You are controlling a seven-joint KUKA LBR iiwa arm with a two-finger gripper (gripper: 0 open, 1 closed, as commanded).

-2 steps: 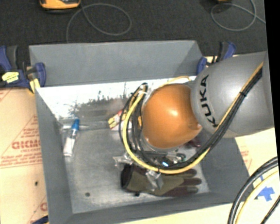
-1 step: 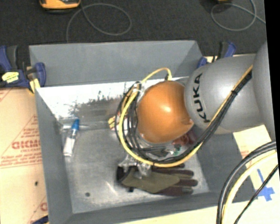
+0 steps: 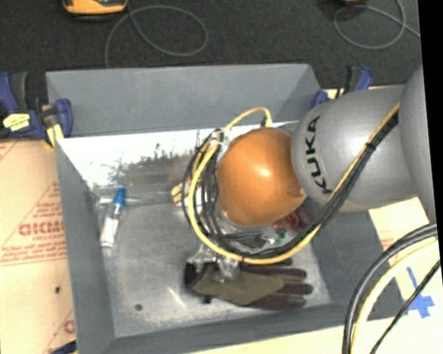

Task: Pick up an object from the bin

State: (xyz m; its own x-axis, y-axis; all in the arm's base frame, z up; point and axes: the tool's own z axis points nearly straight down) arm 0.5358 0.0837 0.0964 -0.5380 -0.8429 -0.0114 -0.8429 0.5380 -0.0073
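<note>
**Arm** (image 3: 366, 152): one, silver-grey. Its thick rounded link is lettered KUKA in black. It enters at the view's right edge and reaches leftward to the middle.

**Orange cover** (image 3: 256, 175): a glossy dome capping the arm's left end, its rounded top turned up toward the camera.

**Cables** (image 3: 199, 201): yellow, black and white strands looped round the cover's left and lower sides. One yellow-and-black line runs back across the grey link toward the upper right.

**Gripper** (image 3: 216, 262): a small metal part showing under the cover's lower left edge, pointing downward and mostly hidden by the cover and cables.
</note>
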